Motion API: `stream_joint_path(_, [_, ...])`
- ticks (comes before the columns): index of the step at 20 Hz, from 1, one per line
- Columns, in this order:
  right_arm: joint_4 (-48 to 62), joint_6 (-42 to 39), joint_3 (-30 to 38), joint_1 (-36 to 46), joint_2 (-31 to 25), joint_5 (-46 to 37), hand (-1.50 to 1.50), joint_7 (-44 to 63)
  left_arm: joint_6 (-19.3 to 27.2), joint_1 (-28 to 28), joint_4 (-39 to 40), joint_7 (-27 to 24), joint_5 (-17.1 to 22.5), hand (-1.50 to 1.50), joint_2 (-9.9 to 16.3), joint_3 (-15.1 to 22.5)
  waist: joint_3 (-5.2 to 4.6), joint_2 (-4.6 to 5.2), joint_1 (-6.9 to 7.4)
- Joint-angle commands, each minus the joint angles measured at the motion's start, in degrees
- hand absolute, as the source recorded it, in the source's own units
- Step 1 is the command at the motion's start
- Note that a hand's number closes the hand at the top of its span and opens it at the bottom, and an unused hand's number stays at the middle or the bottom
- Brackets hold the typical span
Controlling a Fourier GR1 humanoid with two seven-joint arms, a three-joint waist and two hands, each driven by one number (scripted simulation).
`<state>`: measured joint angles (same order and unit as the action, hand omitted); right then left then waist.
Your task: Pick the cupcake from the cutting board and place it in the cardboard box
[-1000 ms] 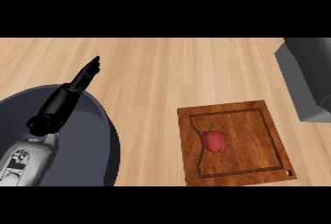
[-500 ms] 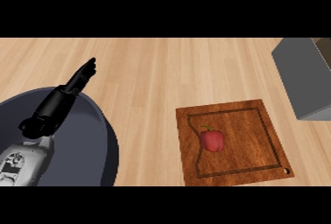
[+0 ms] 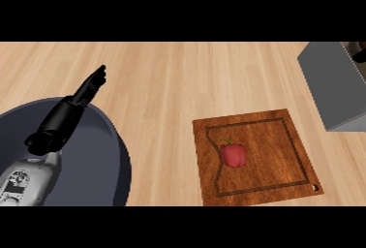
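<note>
The left hand point(image 3: 84, 94) shows at the view's left, its grey forearm coming up from the lower left corner over a dark rounded surface point(image 3: 93, 155). Its fingers point(image 3: 97, 77) are straight and held close together, narrow rather than spread, pointing up and slightly right across the wooden counter point(image 3: 178, 82). They hold nothing and touch nothing that can be made out.

Well to the right of those fingertips and lower in the view lies the cutting board point(image 3: 279, 126), a dark brown wooden slab with a groove running round inside its edge and a small hole at its lower right corner. The board sits slightly turned on the counter, its long sides running roughly up and down the view.

The task names a cupcake, but what lies on the board looks like a red pepper point(image 3: 233, 155) with a short green stem. It rests in the left half of the board, inside the groove, well apart from the fingers and down to their right. Its long axis runs nearly up and down the view, with the stem end at the top, towards the far side of the counter, and the rounded end towards the lower edge.

Further right of the fingers, at the view's upper right corner, stands a grey box point(image 3: 336, 82), cut off by the edge; it lies just beyond the board's upper right corner.

Only a small dark part of the right hand shows, at the view's upper right edge.
</note>
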<state>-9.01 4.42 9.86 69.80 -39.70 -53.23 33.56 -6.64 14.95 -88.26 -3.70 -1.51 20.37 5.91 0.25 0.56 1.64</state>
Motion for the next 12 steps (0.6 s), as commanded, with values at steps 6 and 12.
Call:
stream_joint_path(6, [1.16, -12.25, 4.30, -3.14, -3.80, 5.18, -1.50, -10.02, -1.06, -2.62, -1.39, -0.97, -0.13, 0.00, -0.66, 0.05, -0.14, 0.21, 0.61])
stream_joint_path(12, [-6.98, 2.35, 9.63, -4.93, -1.42, 10.71, -1.50, -20.04, -0.53, -2.68, -1.26, -1.13, -1.10, 0.00, -1.26, 0.28, -0.05, -0.19, -0.03])
